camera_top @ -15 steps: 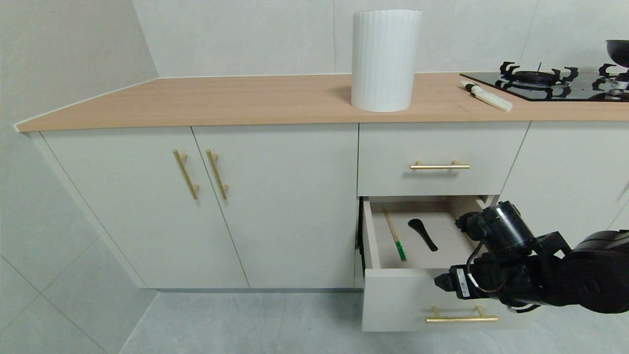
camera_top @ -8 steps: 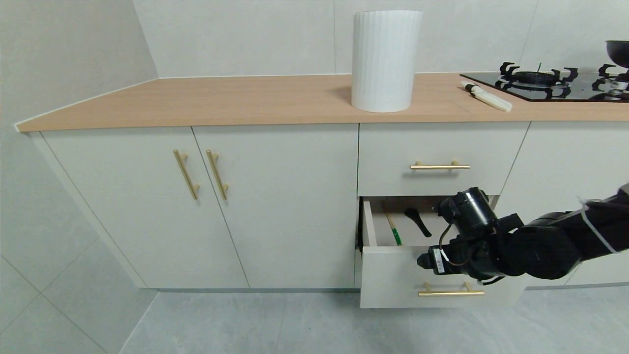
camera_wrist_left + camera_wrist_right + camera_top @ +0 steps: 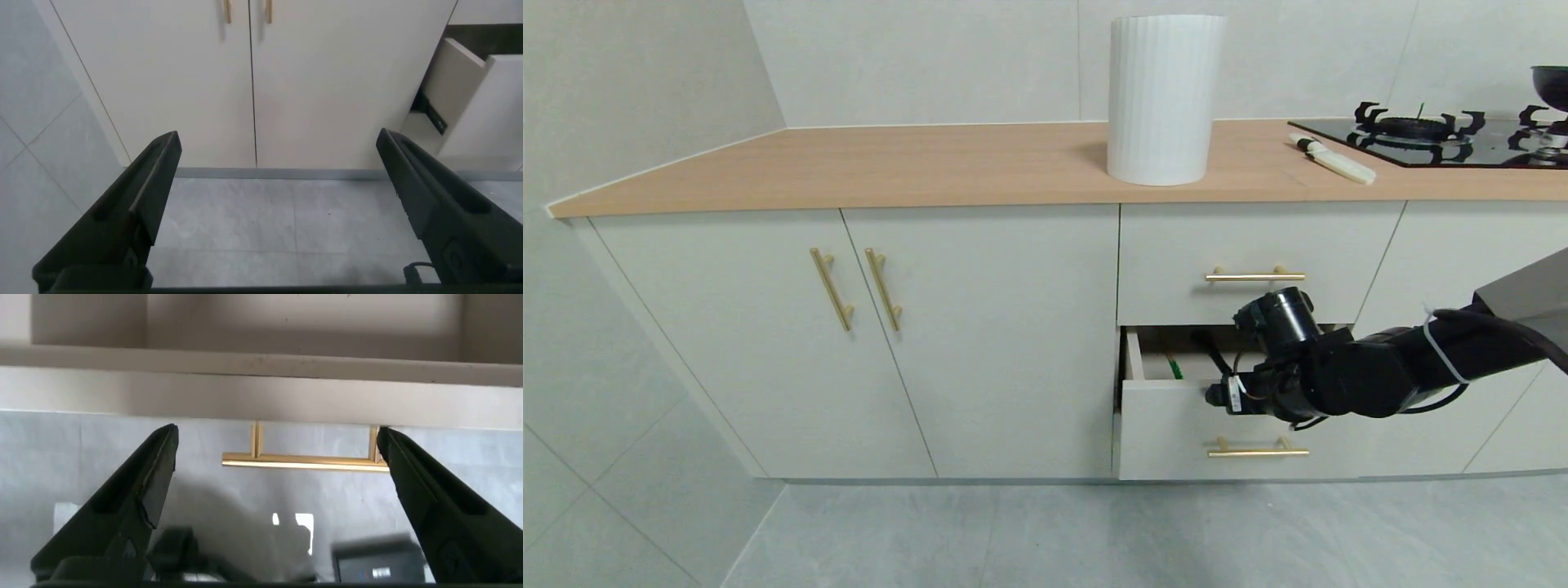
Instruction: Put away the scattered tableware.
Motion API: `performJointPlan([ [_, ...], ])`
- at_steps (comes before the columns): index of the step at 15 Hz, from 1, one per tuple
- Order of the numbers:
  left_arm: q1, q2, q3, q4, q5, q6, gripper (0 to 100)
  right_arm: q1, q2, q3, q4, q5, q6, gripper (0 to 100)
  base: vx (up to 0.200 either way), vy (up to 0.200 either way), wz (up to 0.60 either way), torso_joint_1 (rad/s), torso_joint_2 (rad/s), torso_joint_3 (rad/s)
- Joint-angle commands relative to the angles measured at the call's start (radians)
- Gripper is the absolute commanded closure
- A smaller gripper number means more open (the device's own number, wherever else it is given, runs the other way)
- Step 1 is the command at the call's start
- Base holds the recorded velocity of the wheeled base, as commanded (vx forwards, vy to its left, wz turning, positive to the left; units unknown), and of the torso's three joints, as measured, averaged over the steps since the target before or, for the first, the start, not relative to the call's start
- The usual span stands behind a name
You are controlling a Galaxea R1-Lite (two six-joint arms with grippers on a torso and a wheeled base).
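My right tool point(image 3: 276, 441) gapes wide, holding nothing, at the nearly shut drawer point(image 3: 1168, 433) front, above its handle point(image 3: 304, 461). My left tool point(image 3: 278, 147) gapes empty too.

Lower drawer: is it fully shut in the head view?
No, the lower drawer juts out partly open, its inside showing above its front panel.

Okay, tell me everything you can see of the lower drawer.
The lower drawer has a pale cream front with a brass bar handle on two posts. It stands slightly open beneath the shut upper drawer. Green-tipped chopsticks and a black spoon peek out inside. The right claw, open, sits at its front above the handle.
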Motion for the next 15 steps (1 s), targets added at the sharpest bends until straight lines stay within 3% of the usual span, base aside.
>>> performJointPlan([
  [1, 0.0, 0.0, 0.0, 0.0, 0.0, 0.0, 0, -0.023, 0.031, -0.035, 0.001, 0.003, 0.002, 0, 0.0, 0.0, 0.0, 0.0, 0.0, 0.0],
  [5, 0.0, 0.0, 0.0, 0.0, 0.0, 0.0, 0, -0.056, 0.045, -0.034, -0.031, 0.0, 0.005, 0, 0.0, 0.0, 0.0, 0.0, 0.0, 0.0],
  [15, 0.0, 0.0, 0.0, 0.0, 0.0, 0.0, 0, -0.085, 0.17, 0.041, -0.433, -0.005, -0.012, 0, 0.0, 0.0, 0.0, 0.0, 0.0, 0.0],
])
